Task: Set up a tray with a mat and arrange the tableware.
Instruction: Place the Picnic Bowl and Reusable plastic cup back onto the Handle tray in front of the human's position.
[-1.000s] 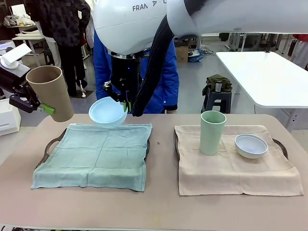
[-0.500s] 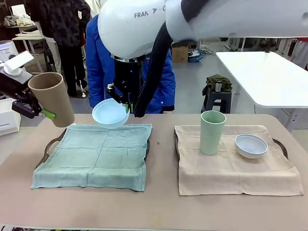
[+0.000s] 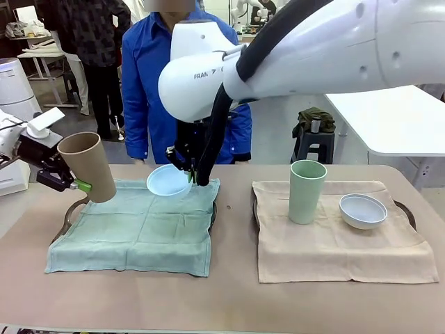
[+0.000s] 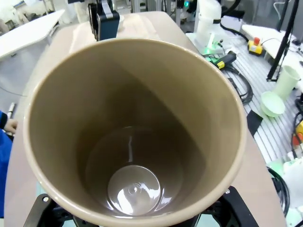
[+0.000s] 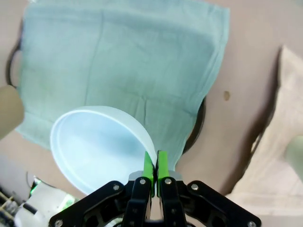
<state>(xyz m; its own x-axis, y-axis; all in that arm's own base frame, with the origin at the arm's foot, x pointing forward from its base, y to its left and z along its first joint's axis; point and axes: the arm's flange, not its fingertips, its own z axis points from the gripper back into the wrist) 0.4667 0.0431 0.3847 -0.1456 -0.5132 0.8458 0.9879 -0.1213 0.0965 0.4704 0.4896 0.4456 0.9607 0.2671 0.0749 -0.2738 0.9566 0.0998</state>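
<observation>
Right, my left end effector (image 3: pixel 75 182) grips the tan-brown cup (image 3: pixel 88 165), tilted, over the left edge of the green mat (image 3: pixel 135 226). My right end effector (image 3: pixel 188 167), reaching across, pinches the light blue bowl (image 3: pixel 168 180) by its rim over the mat's far edge. Left wrist view adds the cup's empty inside; right wrist view, pads (image 5: pixel 149 169) clamped on the rim.

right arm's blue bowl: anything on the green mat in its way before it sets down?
Nothing visible. The right gripper pinches the light blue bowl by its rim over the far edge of the green mat, whose surface below is bare. The tan cup, held by the left gripper, hangs over the mat's far-left corner, apart from the bowl.
</observation>
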